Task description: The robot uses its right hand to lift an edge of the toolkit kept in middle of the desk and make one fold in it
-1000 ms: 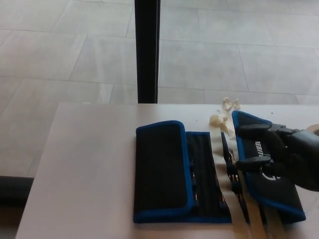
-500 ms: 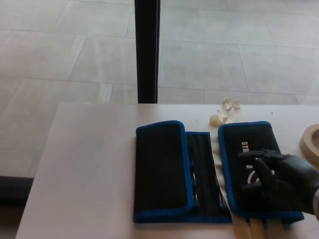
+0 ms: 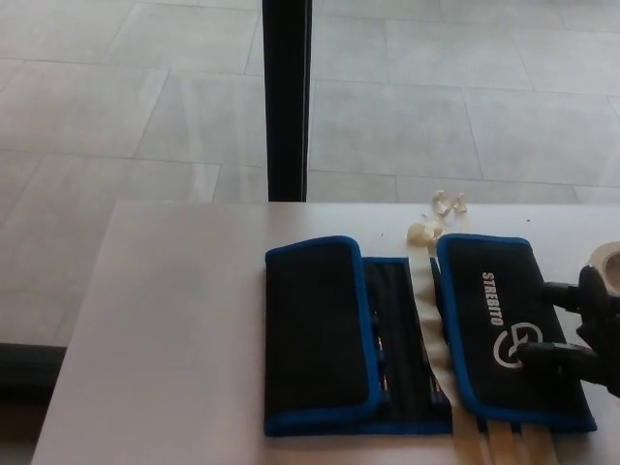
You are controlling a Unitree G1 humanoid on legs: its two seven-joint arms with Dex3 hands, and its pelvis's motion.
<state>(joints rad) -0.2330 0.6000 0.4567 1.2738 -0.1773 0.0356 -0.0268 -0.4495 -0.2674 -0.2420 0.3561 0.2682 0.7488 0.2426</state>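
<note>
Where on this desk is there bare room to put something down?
The desk is bare left of the toolkit, and along the far edge. The right side is crowded: right hand, tape roll, cream scraps.

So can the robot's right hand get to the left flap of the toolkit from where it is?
Probably yes. The right hand sits at the folded right flap, and nothing stands between it and the left flap; it would just have to cross over the open middle.

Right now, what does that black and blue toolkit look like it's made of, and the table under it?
The toolkit looks like matte black woven fabric, probably nylon, with stitched blue edging and white printed lettering. The table looks like smooth white laminate or painted board: plain, even, faintly glossy, though the view can't settle which.
</note>
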